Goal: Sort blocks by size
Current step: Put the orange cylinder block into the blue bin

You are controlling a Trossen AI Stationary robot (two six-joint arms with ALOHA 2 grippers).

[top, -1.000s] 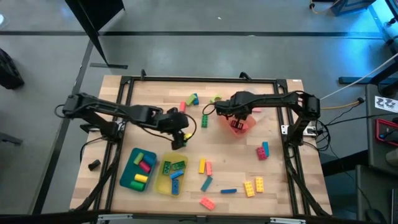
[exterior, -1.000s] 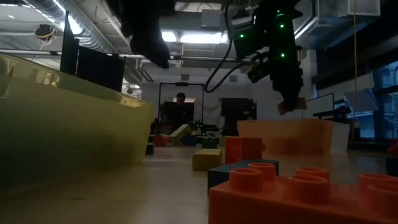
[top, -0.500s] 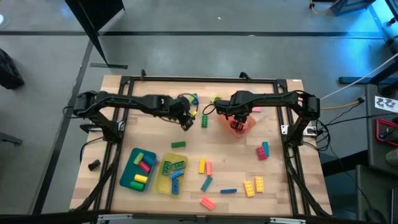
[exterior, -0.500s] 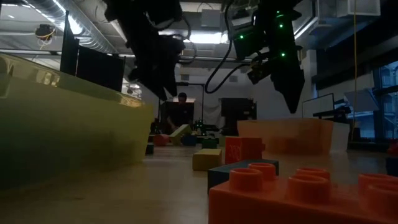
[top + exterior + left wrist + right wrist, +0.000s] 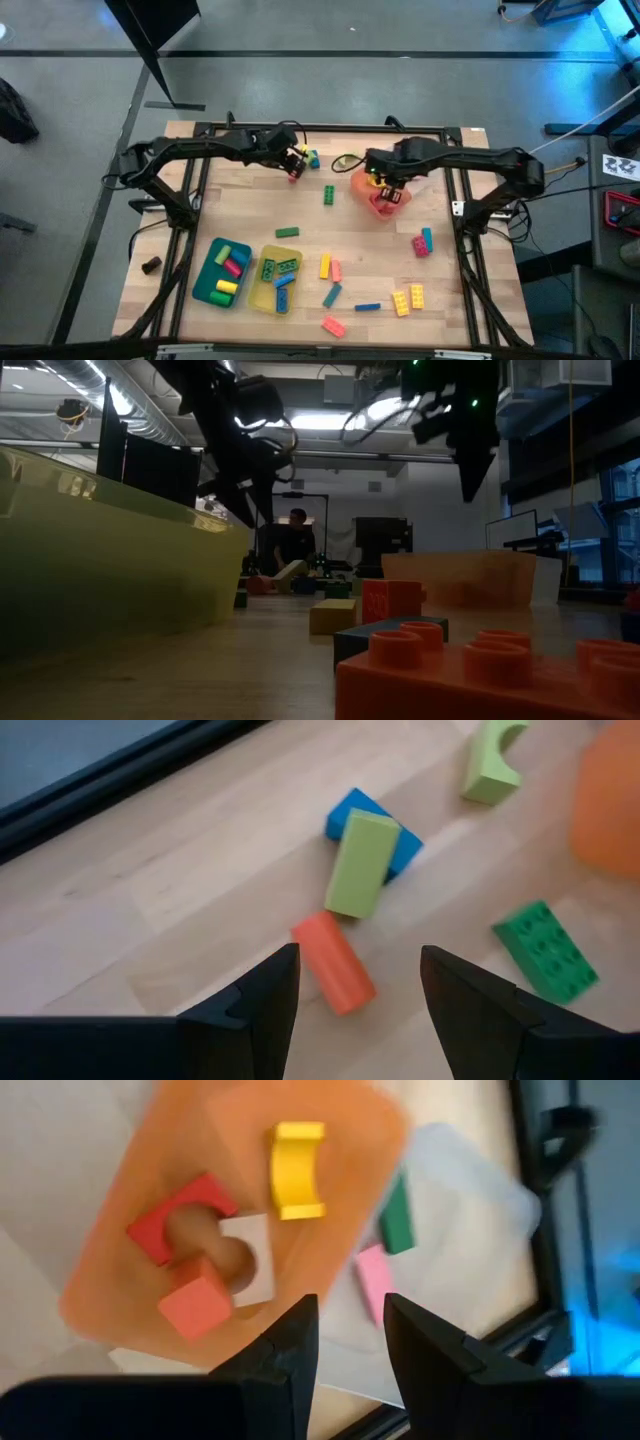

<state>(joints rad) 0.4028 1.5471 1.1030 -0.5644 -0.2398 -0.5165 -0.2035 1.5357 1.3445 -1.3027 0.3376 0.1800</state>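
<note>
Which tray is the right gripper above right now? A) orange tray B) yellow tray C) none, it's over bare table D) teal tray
A: the high view shows the right gripper over the orange tray, and the right wrist view looks straight down into that tray, with red, white and yellow blocks in it.

The high view looks straight down from well above, taking in the whole worktop (image 5: 240,215) and floor around it. The low view sits at worktop level, very close to an orange block (image 5: 470,675), facing level into the room. The left wrist view looks down from near onto blocks by the far edge. The right wrist view looks down into the orange tray (image 5: 130,1260), which the high and low views share.
</note>
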